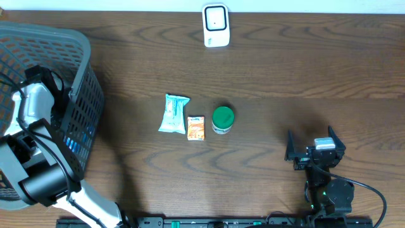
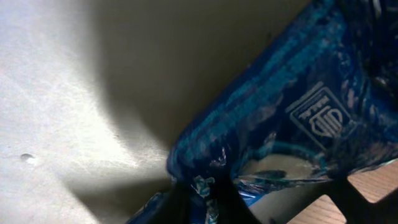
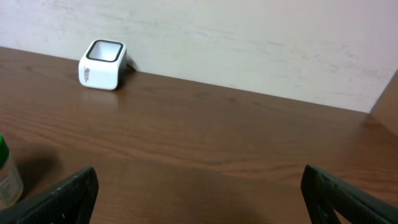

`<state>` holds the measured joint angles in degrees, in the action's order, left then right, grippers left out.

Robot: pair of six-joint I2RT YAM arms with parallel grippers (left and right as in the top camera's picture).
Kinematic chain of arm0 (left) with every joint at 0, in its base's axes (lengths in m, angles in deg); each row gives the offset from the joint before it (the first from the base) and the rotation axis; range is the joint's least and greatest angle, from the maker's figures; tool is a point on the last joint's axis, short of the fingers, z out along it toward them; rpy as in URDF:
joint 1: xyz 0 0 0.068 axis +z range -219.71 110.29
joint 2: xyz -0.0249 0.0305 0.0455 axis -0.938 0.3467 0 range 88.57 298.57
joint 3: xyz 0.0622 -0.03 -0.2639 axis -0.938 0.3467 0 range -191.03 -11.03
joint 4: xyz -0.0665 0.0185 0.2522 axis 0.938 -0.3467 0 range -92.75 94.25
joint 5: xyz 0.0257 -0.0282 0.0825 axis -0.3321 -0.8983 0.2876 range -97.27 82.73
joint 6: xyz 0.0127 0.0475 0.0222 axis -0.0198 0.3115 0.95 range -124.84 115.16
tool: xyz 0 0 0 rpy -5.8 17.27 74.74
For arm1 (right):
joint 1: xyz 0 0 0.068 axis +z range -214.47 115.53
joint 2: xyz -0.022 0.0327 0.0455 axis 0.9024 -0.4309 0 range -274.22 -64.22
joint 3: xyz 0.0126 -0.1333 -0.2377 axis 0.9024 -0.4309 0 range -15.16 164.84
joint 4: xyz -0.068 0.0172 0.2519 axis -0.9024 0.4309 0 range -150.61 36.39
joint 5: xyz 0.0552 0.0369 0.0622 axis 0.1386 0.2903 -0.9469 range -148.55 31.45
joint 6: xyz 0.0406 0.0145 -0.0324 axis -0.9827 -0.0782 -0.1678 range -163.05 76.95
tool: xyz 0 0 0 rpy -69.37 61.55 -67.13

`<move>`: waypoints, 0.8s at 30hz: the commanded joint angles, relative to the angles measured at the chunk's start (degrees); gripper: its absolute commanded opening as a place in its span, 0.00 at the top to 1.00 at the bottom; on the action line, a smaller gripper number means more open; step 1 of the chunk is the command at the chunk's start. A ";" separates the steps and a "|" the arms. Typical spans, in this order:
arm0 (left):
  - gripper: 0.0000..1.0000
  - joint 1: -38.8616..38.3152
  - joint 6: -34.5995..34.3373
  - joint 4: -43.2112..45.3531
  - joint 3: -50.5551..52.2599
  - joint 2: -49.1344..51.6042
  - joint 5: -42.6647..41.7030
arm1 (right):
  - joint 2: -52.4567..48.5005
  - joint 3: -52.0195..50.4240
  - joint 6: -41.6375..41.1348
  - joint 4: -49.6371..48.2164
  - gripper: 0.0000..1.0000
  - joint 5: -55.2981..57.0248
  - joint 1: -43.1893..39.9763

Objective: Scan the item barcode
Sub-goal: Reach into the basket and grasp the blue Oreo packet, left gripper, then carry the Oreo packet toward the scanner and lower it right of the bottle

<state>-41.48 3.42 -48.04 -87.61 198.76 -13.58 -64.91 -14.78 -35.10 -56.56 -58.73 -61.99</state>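
A shiny blue packet (image 2: 280,124) with a white crest fills the left wrist view, lying inside the grey mesh basket (image 1: 79,69). My left gripper (image 2: 208,199) is shut on the packet's crinkled lower edge, its dark fingers pinching the foil. No barcode shows on it. From overhead the left arm reaches down into the basket, and a bit of the blue packet (image 1: 86,136) shows through the mesh. The white scanner (image 1: 216,25) stands at the table's far edge. At the front right, my right gripper (image 1: 314,147) rests open and empty.
Mid-table lie a pale blue packet (image 1: 173,114), a small orange packet (image 1: 196,127) and a green-lidded jar (image 1: 223,120). The right wrist view shows the scanner (image 3: 102,64) against the wall and the jar (image 3: 6,177) at the left edge.
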 commanded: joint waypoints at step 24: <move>0.93 0.35 -11.50 0.96 -17.27 -22.91 12.74 | 0.31 -0.07 -0.59 0.26 0.01 0.26 -0.02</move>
<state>-41.31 -4.82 -47.28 -103.98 179.94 -1.95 -64.91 -14.78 -35.08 -56.56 -58.73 -61.99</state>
